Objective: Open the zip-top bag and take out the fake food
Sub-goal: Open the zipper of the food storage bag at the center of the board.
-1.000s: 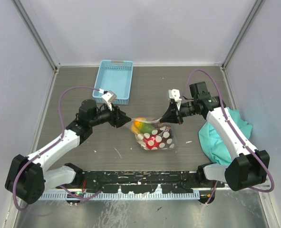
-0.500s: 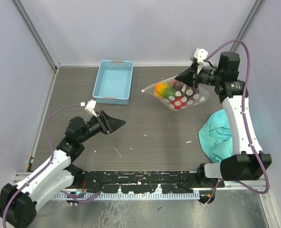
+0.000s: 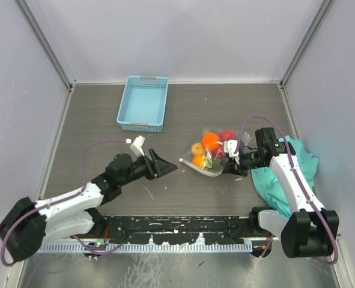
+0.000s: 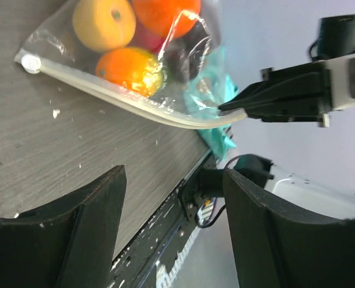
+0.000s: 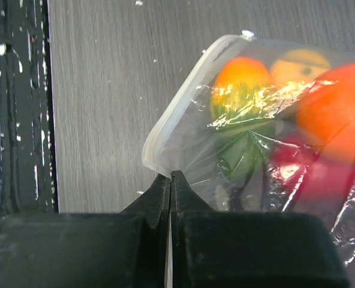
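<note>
The right gripper [image 5: 170, 177] was clamped shut on the bag [image 5: 237, 138], pinching its zip edge near one corner. The bag lay on the table [image 3: 105, 120], right of centre, with its zip edge towards the arms. The food [image 3: 211, 141] sat inside it: orange, yellow, red and green pieces. The left gripper [image 4: 172, 174] stood wide and held nothing, pointing at the bag's other corner but apart from it. A cloth [image 3: 294, 159] lay by the right arm. A basket [image 3: 143, 103] stood well apart, towards the far side.

Crinkly zip-top bag [image 5: 186, 135] (clear plastic), glossy fake food [image 5: 321, 114]
</note>
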